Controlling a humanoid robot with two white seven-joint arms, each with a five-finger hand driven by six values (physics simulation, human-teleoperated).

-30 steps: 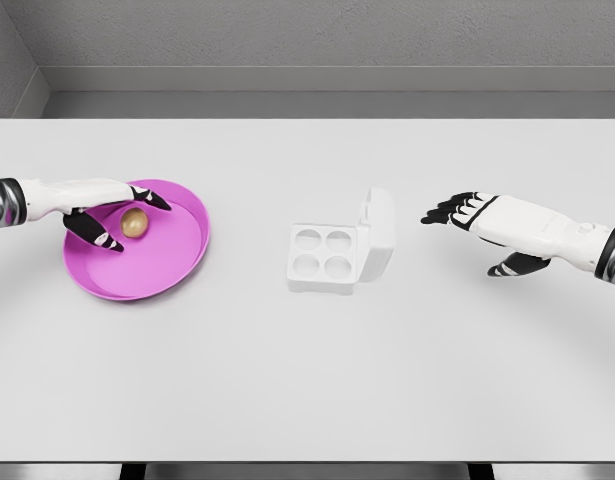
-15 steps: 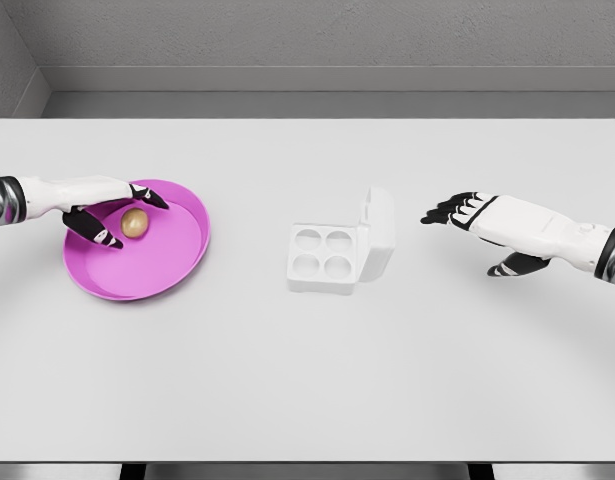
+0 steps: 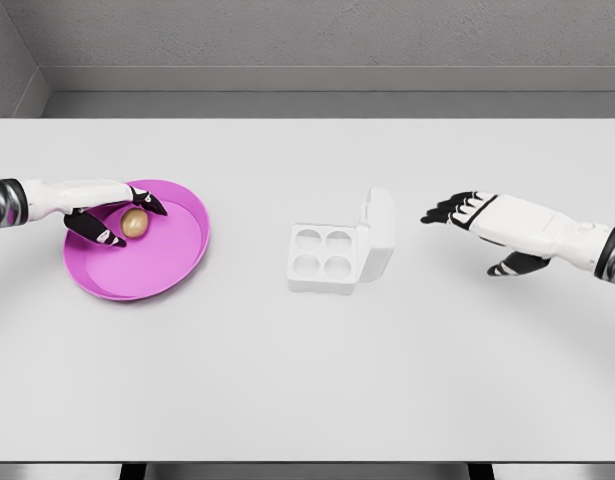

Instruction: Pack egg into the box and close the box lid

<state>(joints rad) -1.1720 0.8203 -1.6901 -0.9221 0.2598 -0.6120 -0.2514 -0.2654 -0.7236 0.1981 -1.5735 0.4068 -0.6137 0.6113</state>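
A brown egg point(image 3: 135, 222) lies in the pink plate point(image 3: 177, 262) at the table's left. My left hand point(image 3: 129, 220) reaches over the plate from the left, its thumb and fingers bracketing the egg closely but open, with small gaps still showing. The white egg box point(image 3: 327, 253) sits mid-table with four empty cups and its lid point(image 3: 381, 232) standing open on the right side. My right hand point(image 3: 457, 210) hovers to the right of the lid, fingers spread and holding nothing.
The grey table point(image 3: 307, 380) stretches wide in front of the box and plate. A grey wall runs along the table's far edge.
The left hand's fingers have drawn in slightly around the egg. The egg, box and right hand have stayed where they were.
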